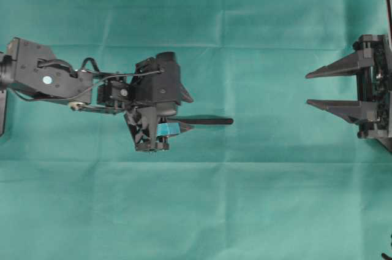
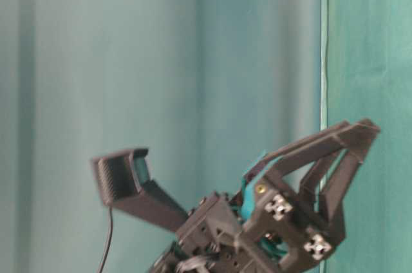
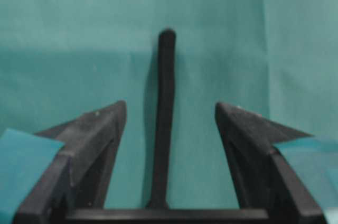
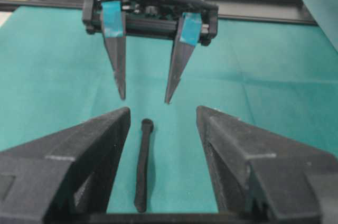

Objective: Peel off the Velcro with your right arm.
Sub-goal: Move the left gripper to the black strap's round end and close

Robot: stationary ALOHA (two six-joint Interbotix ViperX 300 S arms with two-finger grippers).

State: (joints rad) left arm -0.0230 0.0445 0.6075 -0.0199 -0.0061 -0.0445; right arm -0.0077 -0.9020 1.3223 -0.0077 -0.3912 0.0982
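Under the left gripper's open, empty jaws lies the Velcro (image 4: 143,164) (seemingly untouched).

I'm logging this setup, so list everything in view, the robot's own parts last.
Velcro: one, black, lying flat on the cloth under the left gripper, held by neither gripper.
Cloth: one, green, creased, covering the table.
Left gripper: one, black with teal tape on its fingers, open, raised over the cloth, tips towards the strap.
Right gripper: one, plain black with pointed fingers, open, at the right edge of the overhead view, facing the strap.
Wrist camera: one, black, mounted on the left arm.
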